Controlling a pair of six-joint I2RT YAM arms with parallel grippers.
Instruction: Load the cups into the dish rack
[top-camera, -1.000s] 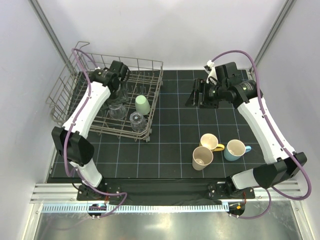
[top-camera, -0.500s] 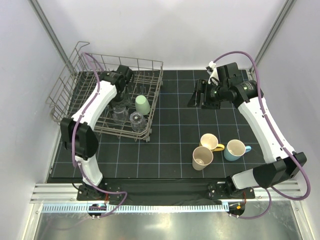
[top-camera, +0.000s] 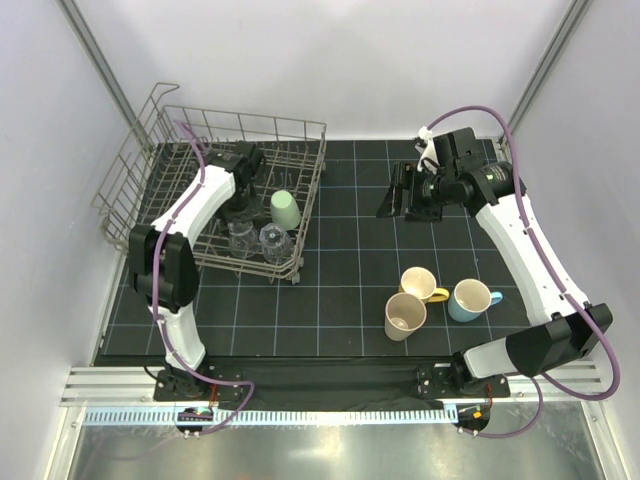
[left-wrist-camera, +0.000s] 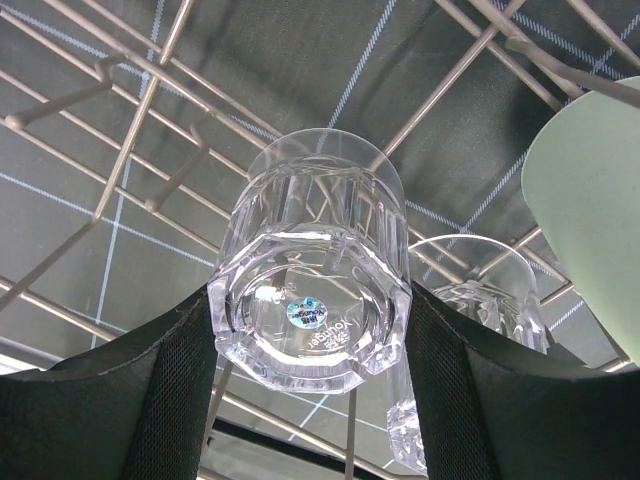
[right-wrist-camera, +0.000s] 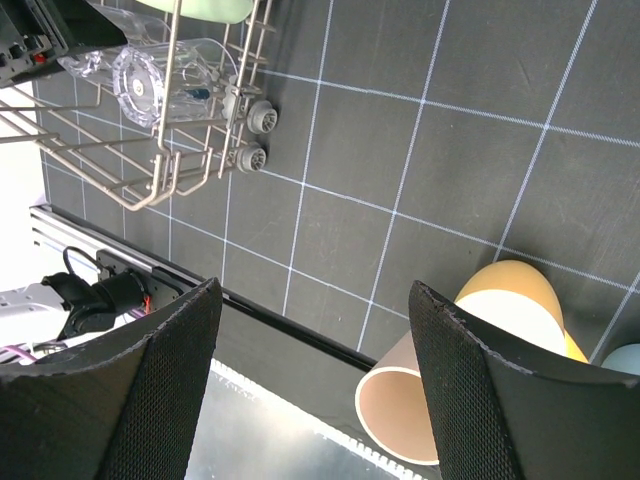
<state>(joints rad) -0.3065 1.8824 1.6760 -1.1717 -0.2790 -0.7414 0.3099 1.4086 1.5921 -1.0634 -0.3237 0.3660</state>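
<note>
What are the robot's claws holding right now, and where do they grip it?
The left gripper pinches a clear tumbler, upside down, by the sides of its thick base, inside the dish rack. The right gripper is open and holds nothing.

Black mat (top-camera: 350, 280), white grid lines, lying flat. White walls (top-camera: 350, 60) on three sides. Slotted aluminium rail (top-camera: 330, 383) along the near edge, with a metal sheet (top-camera: 330, 455) beyond it.
</note>
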